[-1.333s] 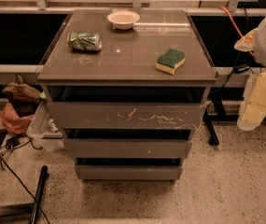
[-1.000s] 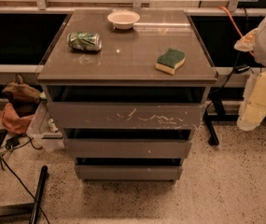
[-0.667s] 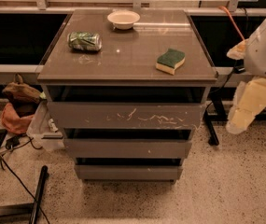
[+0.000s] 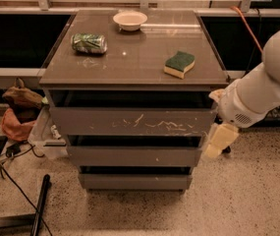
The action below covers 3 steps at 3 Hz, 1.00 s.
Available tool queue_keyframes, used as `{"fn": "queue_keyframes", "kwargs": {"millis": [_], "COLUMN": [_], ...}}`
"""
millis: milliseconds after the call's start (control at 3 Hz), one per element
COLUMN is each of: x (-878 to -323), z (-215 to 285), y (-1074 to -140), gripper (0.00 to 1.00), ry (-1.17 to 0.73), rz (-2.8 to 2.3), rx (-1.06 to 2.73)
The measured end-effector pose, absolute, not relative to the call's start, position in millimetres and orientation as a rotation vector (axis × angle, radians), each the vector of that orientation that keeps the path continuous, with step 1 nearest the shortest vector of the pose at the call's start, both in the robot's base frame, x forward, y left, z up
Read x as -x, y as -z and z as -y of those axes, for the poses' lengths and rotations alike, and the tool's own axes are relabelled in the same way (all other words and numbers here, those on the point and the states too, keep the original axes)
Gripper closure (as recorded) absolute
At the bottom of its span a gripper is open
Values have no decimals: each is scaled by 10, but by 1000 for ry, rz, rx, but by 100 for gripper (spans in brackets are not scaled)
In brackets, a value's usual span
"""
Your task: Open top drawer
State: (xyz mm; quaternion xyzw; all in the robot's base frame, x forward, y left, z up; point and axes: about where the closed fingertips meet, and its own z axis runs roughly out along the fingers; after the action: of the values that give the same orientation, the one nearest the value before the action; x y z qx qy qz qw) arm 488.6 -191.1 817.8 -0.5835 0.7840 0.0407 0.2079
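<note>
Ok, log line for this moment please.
gripper: low, by right end of top drawer, contact unclear | drawer state: looks shut, not yet opened | cabinet top: can, bowl, sponge

We see a lab-like workroom: speckled hard floor (image 4: 247,200), trailing cables (image 4: 13,149), metal-framed benches (image 4: 12,73) behind a drawer cabinet (image 4: 134,63), the robot's gripper (image 4: 218,140) beside its right edge.
</note>
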Motion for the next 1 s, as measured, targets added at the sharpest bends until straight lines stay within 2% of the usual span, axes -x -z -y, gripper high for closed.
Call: {"fn": "queue_keyframes", "kwargs": {"millis": [333, 667, 1000], "x": [-5173, -5198, -5364], "z": [1850, 1846, 1705], "y": [-8064, -8094, -7879], "gripper": [0, 0, 0], "ry": [-71, -61, -105], "rz": [-2125, -2117, -2067], "rx": [1552, 1545, 1515]}}
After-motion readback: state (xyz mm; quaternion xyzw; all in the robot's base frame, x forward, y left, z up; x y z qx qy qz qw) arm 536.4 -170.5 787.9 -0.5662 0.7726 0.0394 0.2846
